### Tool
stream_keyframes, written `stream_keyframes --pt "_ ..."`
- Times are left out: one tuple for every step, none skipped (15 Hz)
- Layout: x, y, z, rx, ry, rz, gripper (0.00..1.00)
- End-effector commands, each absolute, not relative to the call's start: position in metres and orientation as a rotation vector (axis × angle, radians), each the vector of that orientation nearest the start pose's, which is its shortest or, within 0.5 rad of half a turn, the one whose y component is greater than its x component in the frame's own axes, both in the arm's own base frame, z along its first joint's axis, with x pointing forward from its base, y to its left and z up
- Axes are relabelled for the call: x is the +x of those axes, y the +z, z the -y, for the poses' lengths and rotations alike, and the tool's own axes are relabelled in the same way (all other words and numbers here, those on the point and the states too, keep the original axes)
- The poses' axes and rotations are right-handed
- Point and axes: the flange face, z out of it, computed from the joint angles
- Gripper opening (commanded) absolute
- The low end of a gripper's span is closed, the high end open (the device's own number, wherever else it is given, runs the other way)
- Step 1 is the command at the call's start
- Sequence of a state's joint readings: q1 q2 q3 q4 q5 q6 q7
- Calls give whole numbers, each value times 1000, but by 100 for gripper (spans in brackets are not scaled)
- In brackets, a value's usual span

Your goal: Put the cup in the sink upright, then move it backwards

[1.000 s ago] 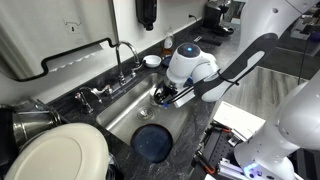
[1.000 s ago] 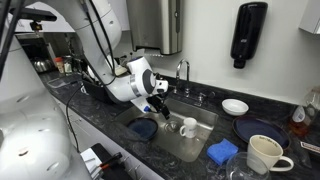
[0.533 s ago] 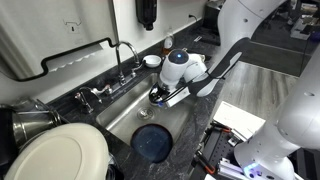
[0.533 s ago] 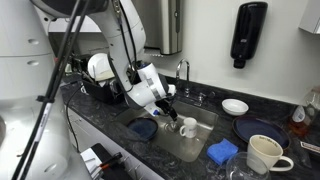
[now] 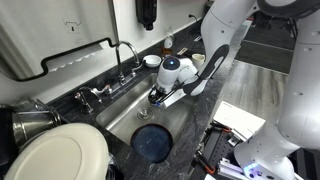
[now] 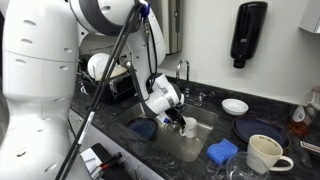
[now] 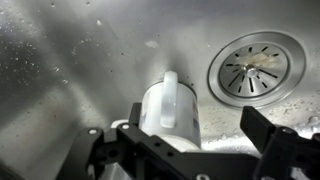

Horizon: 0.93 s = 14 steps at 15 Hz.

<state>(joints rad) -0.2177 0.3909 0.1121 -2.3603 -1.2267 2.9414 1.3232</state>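
Wrist view: looking straight down onto brushed stainless, wet and dotted with droplets, i.e. the floor of the sink. Plain white cup sitting right there on the steel, smooth and roughly cylindrical, just beside the round slotted drain. Can't tell from this angle whether upright or tipped. Gripper hanging over it with chunky black fingers spread wide, cup down between them and closer to one side. Not pinched, nothing held.

Same cup in an exterior view, just off the fingertips, inside the basin near a dark blue round plate. Matte black blocky dispenser up on the wall, way too small to read any label.

Around the basin: dark speckled countertop and curved shiny chrome faucet. Also a spongy-looking blue sponge, a glossy cream mug and a small white bowl.
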Motion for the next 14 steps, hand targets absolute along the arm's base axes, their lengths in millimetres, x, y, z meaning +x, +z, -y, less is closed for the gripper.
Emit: stream_keyframes --pt "505 149 -2 -3191 -523 -391 100" --pt "506 144 -2 -3182 -506 -388 100" --pt "505 136 -2 -3182 -469 -383 100" --pt "504 130 -1 -3182 -441 -377 100" --pt "502 126 -1 -3185 -413 -363 100" --pt "501 121 1 -3193 -388 -361 100" --pt "501 118 3 -3198 -370 -363 100" --pt "503 117 7 -3201 -366 -373 75" --pt "504 116 8 -3196 -363 -379 74" --pt "505 117 11 -3192 -371 -390 67" --pt "507 118 12 -3188 -379 -399 60" --pt "510 120 14 -3183 -392 -406 51" --pt "511 121 14 -3183 -400 -407 45" --pt "514 123 14 -3181 -415 -406 37"
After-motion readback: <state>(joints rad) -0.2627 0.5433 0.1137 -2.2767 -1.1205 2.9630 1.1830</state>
